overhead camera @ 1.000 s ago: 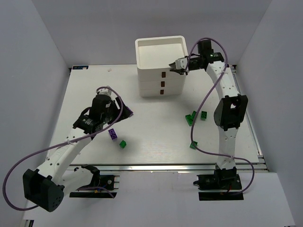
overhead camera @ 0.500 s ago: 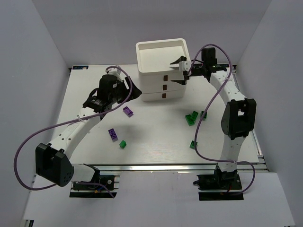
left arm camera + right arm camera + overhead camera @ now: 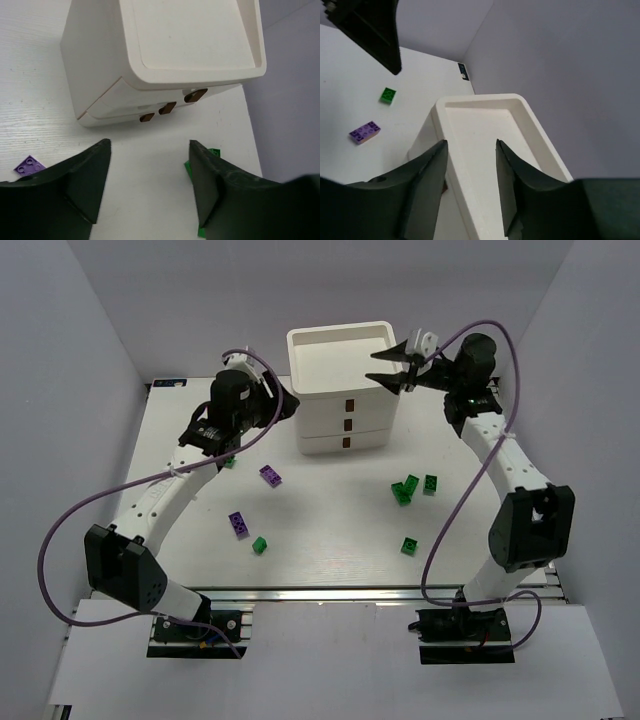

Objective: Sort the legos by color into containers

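Note:
The white three-tier drawer unit point(image 3: 340, 425) stands at the table's back, all drawers shut, and its top tray point(image 3: 340, 338) holds nothing. My left gripper point(image 3: 288, 408) is open and empty beside the unit's left side. In the left wrist view it point(image 3: 150, 150) faces the brown handles point(image 3: 167, 107). My right gripper point(image 3: 378, 371) is open and empty at the tray's right rim, and its fingertips both reach in past that rim point(image 3: 465, 165), over the tray. Purple legos point(image 3: 270, 475) point(image 3: 238, 524) and green legos point(image 3: 259, 545) point(image 3: 403, 490) point(image 3: 430, 483) point(image 3: 409, 546) lie scattered on the table.
Another small green lego point(image 3: 229, 462) lies under my left arm. Grey walls close in the table on three sides. The left wrist view shows a purple lego point(image 3: 29, 165) and a green lego point(image 3: 214, 151) behind my right-hand finger.
My left arm has swung from the table's left middle to the drawer unit's left side. My right arm has swung outward and its gripper has lifted and opened at the tray's right rim.

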Available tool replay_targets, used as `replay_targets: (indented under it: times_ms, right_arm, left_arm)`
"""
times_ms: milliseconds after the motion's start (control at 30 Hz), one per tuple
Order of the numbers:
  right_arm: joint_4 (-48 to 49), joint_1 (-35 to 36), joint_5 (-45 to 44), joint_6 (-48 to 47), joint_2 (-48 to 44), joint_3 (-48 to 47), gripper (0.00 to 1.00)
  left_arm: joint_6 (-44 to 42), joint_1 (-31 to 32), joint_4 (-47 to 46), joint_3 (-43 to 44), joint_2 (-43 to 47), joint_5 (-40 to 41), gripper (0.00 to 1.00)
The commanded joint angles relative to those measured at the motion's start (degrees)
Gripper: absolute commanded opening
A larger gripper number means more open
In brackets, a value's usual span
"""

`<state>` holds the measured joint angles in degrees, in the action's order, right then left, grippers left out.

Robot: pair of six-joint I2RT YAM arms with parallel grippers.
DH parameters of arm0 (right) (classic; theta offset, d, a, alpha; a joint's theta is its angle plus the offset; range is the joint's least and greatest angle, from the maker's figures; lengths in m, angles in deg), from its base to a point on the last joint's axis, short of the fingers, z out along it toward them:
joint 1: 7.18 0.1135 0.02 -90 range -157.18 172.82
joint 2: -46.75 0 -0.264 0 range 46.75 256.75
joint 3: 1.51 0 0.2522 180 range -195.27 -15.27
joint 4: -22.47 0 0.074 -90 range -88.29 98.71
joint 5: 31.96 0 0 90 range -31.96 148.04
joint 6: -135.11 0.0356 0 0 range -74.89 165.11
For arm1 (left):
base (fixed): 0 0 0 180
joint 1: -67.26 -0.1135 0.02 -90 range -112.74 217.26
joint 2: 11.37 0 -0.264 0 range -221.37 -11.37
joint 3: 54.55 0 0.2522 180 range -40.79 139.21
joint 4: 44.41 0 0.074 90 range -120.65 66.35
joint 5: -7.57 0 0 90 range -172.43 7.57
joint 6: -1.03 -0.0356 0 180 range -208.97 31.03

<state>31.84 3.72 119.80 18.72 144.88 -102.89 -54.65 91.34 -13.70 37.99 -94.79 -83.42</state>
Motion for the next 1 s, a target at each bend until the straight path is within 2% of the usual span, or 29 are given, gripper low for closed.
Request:
replay_targets:
  times_ms: [0,33,67,100,167,200,233,267,300,367,467,500,567,600,633,700,800,867,900,933,967]
  right_arm:
    - [-0.3,-0.4,-1.3,11.8,-7.0,3.8,0.44]
    - [-2.7,-0.5,-0.1,11.5,-8.4,5.3,0.24]
    - [-5.5,-0.3,-0.5,10.9,-10.0,7.3,0.0]
    - [-13.4,0.2,-1.9,10.3,-12.8,10.5,0.0]
    - [-22.0,0.6,-1.3,4.4,-14.7,13.5,0.0]
    - [-27.9,1.0,-2.1,3.7,-16.4,16.8,0.0]
    - [-29.9,1.6,-3.4,3.5,-16.9,18.4,0.18]
    - [-31.0,1.6,-4.6,3.5,-17.6,20.1,0.63]
    - [-30.7,2.2,-6.2,4.7,-18.8,22.1,0.76]
    - [-25.4,2.9,-11.7,10.1,-19.6,27.8,0.89]
    - [-23.8,4.7,-20.3,18.3,-15.6,29.1,0.89]
    - [-21.4,5.4,-27.7,21.0,-14.7,29.4,0.89]
    - [-15.5,8.0,-33.0,25.9,-12.4,30.7,0.88]
    - [-13.7,9.0,-40.5,29.1,-11.7,30.7,0.88]
    - [-12.3,10.8,-43.6,30.9,-10.9,29.9,0.88]
    - [-12.1,13.4,-53.2,35.2,-6.5,27.6,0.87]
    - [-13.3,15.9,-59.8,40.2,-1.1,22.8,0.86]
    - [-8.9,17.2,-61.5,41.2,0.6,22.2,0.81]
    - [-7.1,17.8,-65.5,41.3,0.9,22.2,0.78]
    - [-5.7,18.2,-66.9,41.2,1.3,22.0,0.69]
    - [-4.8,18.9,-69.5,41.2,2.2,20.6,0.67]
  left_arm:
    - [0.1,-0.3,1.3,-2.0,3.5,2.9,0.69]
    - [0.7,-0.3,1.6,-3.3,4.3,3.4,0.55]
    - [1.9,-0.3,1.4,-4.7,5.4,3.6,0.48]
    - [2.6,-0.3,1.2,-6.3,7.5,3.8,0.41]
    - [4.2,-0.3,0.5,-11.0,9.7,3.6,0.27]
    - [4.7,-0.3,0.2,-12.7,11.2,3.3,0.26]
    - [5.2,-0.3,-0.1,-15.0,11.8,2.4,0.26]
    - [6.0,-0.3,-1.0,-15.9,12.0,1.8,0.26]
    - [6.3,-0.3,-1.5,-16.7,12.2,1.2,0.28]
    - [6.8,-0.3,-2.2,-17.9,12.0,-1.0,0.33]
    - [6.5,-0.3,-2.3,-18.2,11.5,-2.1,0.46]
    - [6.5,-0.3,-2.1,-18.3,11.7,-2.1,0.47]
    - [6.3,-0.3,-1.2,-18.5,12.2,-1.9,0.49]
    - [6.2,-0.3,-0.9,-18.6,12.5,-1.9,0.51]
    - [6.1,-0.3,-0.5,-18.8,13.0,-1.8,0.51]
    - [6.1,-0.3,0.6,-19.5,14.5,-1.2,0.51]
    - [6.5,-0.3,1.9,-21.2,17.1,-0.6,0.51]
    - [6.8,-0.3,3.3,-21.8,18.8,-0.1,0.52]
    - [6.9,-0.3,3.7,-22.3,19.4,0.2,0.52]
    - [7.1,-0.3,4.7,-22.5,20.0,0.1,0.52]
    - [7.2,-0.3,5.2,-22.8,21.2,2.1,0.52]
